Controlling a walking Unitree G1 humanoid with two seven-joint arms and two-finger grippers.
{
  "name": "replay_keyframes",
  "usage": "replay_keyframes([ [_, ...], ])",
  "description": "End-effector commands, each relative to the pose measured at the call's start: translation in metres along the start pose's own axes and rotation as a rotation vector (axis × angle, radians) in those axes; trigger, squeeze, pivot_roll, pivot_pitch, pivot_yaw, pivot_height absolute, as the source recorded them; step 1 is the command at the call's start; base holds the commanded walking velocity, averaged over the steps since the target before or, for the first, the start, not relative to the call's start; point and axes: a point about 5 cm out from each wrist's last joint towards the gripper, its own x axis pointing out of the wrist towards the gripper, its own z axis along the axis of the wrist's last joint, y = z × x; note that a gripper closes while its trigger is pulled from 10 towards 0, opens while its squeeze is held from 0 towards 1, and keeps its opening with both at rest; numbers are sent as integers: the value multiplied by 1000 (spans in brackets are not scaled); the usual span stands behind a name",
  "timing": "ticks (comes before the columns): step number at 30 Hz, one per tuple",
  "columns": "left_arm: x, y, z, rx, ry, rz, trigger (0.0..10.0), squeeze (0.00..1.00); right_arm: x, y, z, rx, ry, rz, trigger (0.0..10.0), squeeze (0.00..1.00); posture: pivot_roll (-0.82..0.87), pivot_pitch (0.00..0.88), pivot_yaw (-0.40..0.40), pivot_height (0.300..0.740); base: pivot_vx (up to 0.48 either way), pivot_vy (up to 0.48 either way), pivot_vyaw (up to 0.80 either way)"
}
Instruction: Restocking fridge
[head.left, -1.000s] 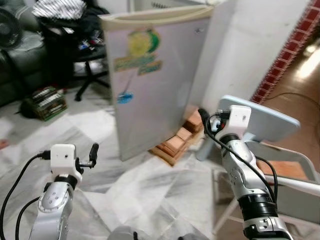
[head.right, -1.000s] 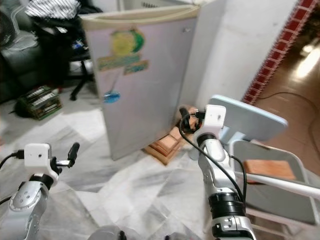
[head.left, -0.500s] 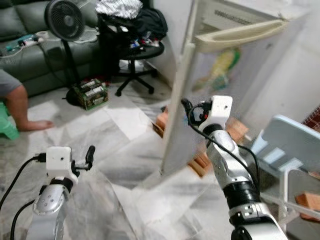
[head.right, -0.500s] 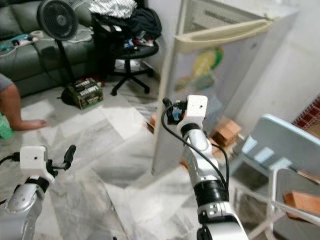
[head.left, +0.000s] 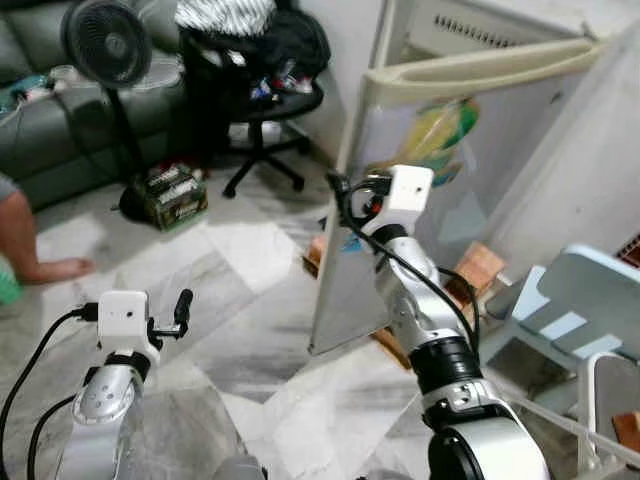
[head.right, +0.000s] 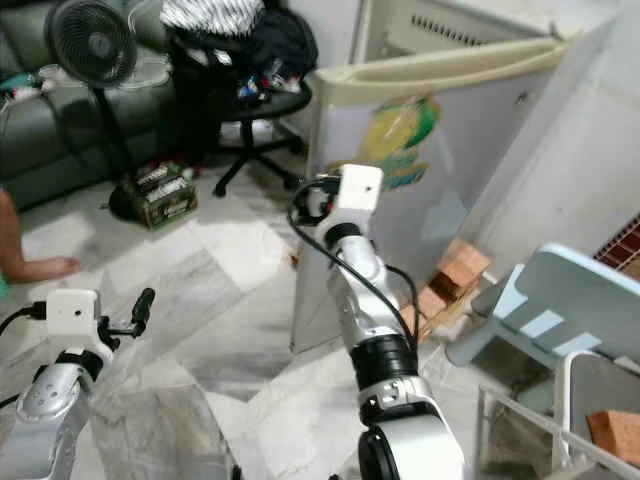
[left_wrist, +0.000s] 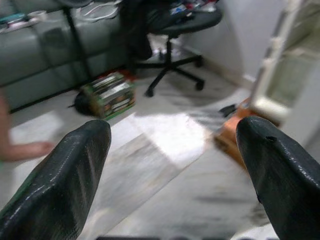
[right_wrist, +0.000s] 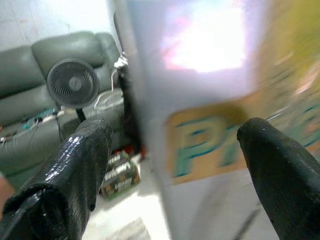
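In the left eye view we stand on a marble floor (head.left: 250, 330) facing the fridge (head.left: 500, 150), whose door (head.left: 420, 200) hangs swung out toward us, its outer face showing a yellow and green sticker (head.left: 440, 130). Our right gripper (head.left: 342, 190) is raised at the door's free edge, about level with the sticker; from here we cannot tell whether it touches the edge. Our left gripper (head.left: 182, 305) sits low on our left, well apart from the fridge. Bricks (head.left: 480, 270) lie on the floor by the fridge's base, and a pale blue chair (head.left: 570, 310) stands on our right. Behind are a fan (head.left: 103, 40), an office chair (head.left: 260, 110) piled with clothes, a grey sofa (head.left: 40, 150) and a person's bare foot (head.left: 45, 268)

In the right eye view the same door (head.right: 400, 180) rises behind our right arm

In the left wrist view our left gripper (left_wrist: 172, 165) has its two fingers (left_wrist: 70, 170) spread wide with nothing between them, only floor and a stack of boxes (left_wrist: 110, 94) beyond

In the right wrist view our right gripper (right_wrist: 170, 165) is spread wide too, holding nothing; the door's edge (right_wrist: 150, 100) stands between the fingers (right_wrist: 80, 165), very close and blurred
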Motion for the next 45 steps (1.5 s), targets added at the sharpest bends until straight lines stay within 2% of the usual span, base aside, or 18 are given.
replay_keyframes([
  [1,0,-9,-3,-4,8,-30,10000,0,1,-6,-6,14,21,-31,10000,0,161,0,-30,740,0,0,0],
  [4,0,-8,-3,-1,12,-23,10000,0,4,2,-6,30,29,-10,10000,0,165,0,-31,740,0,0,0],
  [6,0,-7,-5,11,25,-13,10000,0,8,18,-7,48,33,37,10000,0,174,0,-34,740,0,0,0],
  [7,0,-7,-5,11,25,-13,10000,0,8,18,-7,48,33,37,10000,0,174,0,-34,740,0,0,0],
  [8,0,-7,-5,12,24,-13,10000,0,10,27,-8,72,41,64,10000,0,174,0,-34,740,0,0,0],
  [13,0,-5,-4,20,17,2,10000,0,9,55,-10,140,48,207,10000,0,181,0,-36,740,0,0,0],
  [16,-1,-4,-5,25,21,9,10000,0,3,59,-16,122,64,263,10000,0,189,0,-39,740,0,0,0],
  [23,-2,-4,-6,24,28,13,10000,0,-5,27,-27,64,73,165,10000,0,181,0,-37,740,0,0,0],
  [27,-3,-5,-8,23,30,12,10000,0,-13,0,-29,19,58,87,10000,0,184,0,-42,740,0,0,0],
  [30,-4,-4,-9,27,36,22,10000,0,-24,-27,-30,-50,40,5,10000,0,186,0,-46,740,0,0,0],
  [31,-5,-3,-10,28,44,30,10000,0,-32,-42,-30,-109,28,-46,10000,0,186,0,-46,740,0,0,0],
  [32,-5,-3,-10,28,44,30,10000,0,-32,-42,-30,-109,28,-46,10000,0,186,0,-46,740,0,0,0],
  [36,-7,-3,-10,23,59,44,10000,0,-54,-74,-31,-184,30,-168,10000,0,181,0,-45,740,0,0,0],
  [41,-8,-7,-7,28,45,-3,10000,0,-75,-91,-33,-226,46,-221,10000,0,170,0,-40,740,0,262,-619],
  [45,-9,-9,-5,41,39,-28,10000,0,-82,-95,-35,-238,55,-231,10000,0,167,9,-36,740,0,480,-498],
])
